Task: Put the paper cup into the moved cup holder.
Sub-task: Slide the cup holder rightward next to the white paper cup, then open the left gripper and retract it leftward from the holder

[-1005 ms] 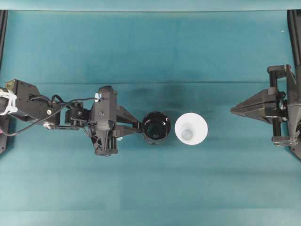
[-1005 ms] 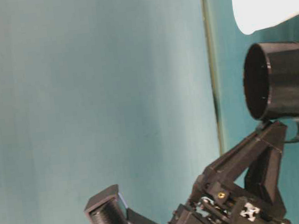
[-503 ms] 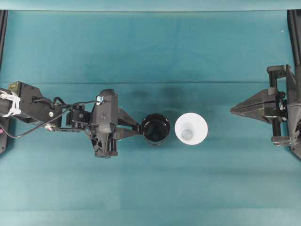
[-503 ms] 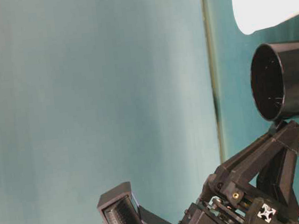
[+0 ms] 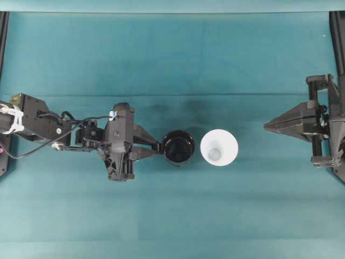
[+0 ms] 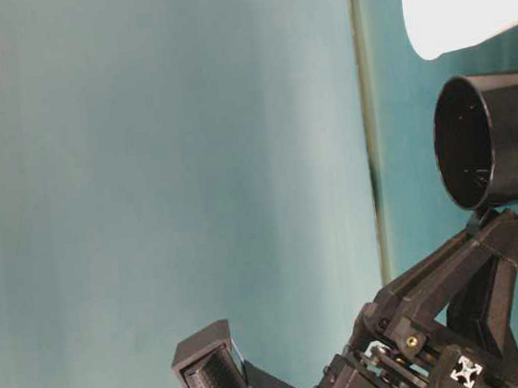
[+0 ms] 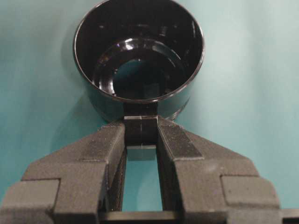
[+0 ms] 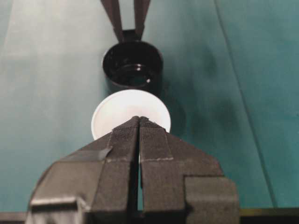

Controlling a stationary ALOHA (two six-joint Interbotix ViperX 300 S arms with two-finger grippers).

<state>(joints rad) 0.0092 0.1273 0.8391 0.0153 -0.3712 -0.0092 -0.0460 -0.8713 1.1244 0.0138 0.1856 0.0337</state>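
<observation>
Standing side by side: one cup holder [image 5: 179,148], handle between left jaws, one paper cup [image 5: 219,148]; right jaws together.

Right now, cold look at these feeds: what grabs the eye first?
The white paper cup stands upright mid-table, bright against the teal cloth, with the glossy black cup holder close beside it on its left. The left claw brackets the holder's stubby handle. The right claw sits shut at the table's right edge, well away from the cup.
</observation>
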